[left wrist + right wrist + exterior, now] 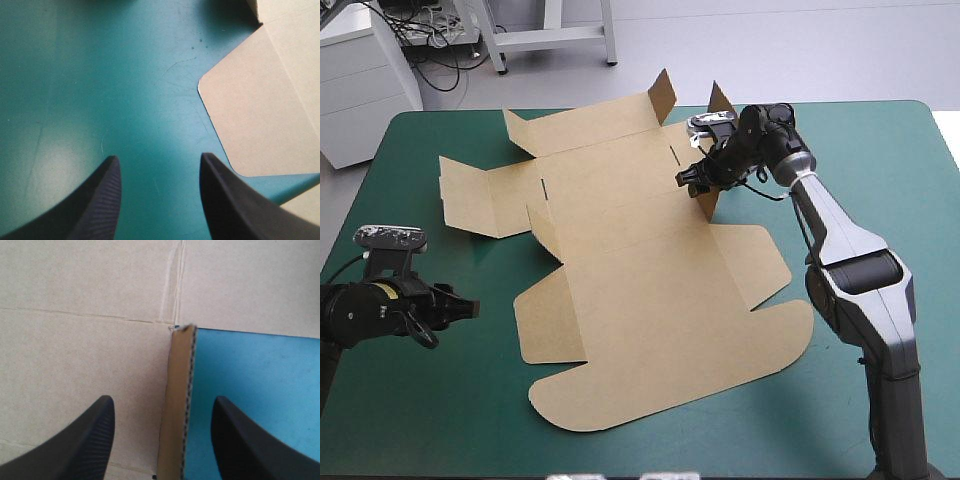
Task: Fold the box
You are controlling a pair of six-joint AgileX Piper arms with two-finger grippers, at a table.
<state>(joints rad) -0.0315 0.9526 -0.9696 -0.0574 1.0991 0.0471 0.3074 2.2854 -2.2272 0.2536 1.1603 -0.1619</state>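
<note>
Evidently raising a box [650, 290] wall
Open right claw [162, 399] straddles the upright flap [177, 390], should pinch next; left claw [159, 156] open, empty.

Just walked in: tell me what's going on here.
A brown box lies mostly flat on the teal-green table, with a few flaps raised at its far end. The right gripper, open, straddles one upright flap. The left gripper, open, hovers over the table beside the box, not touching it.
</note>
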